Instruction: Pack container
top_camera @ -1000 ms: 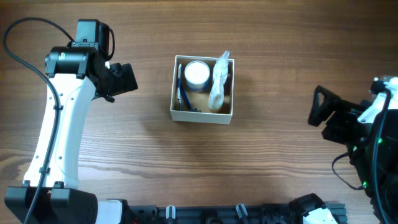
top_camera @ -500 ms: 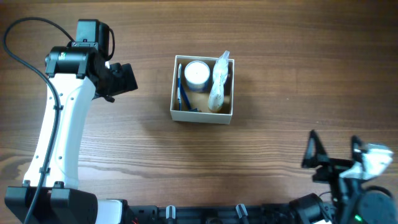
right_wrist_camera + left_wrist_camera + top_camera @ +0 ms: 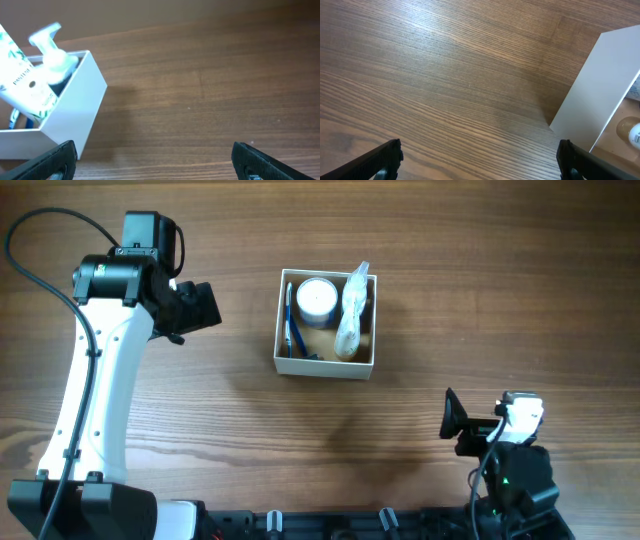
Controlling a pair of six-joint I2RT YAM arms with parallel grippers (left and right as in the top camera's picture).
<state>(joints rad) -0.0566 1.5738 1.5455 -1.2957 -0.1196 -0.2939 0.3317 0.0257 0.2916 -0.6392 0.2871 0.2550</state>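
Observation:
The container [image 3: 322,366] is a square white-walled box at the table's middle. It holds a white-lidded jar [image 3: 317,299], a white pump bottle [image 3: 352,310] lying along its right side and a blue toothbrush [image 3: 291,326] at its left wall. My left gripper [image 3: 200,307] is open and empty, left of the box; the left wrist view shows it [image 3: 480,162] over bare wood with the box wall [image 3: 600,90] at the right. My right gripper [image 3: 455,423] is open and empty, front right of the box. The right wrist view shows it [image 3: 160,162], the box [image 3: 70,115] and the bottle [image 3: 35,65].
The table [image 3: 450,260] is brown wood. The left arm's white link [image 3: 90,400] runs along the left side from the front edge. The right arm's base [image 3: 515,480] sits at the front right edge.
My right arm has swung from the right edge down and leftward to the front right of the table. The left arm and the box's contents have not moved.

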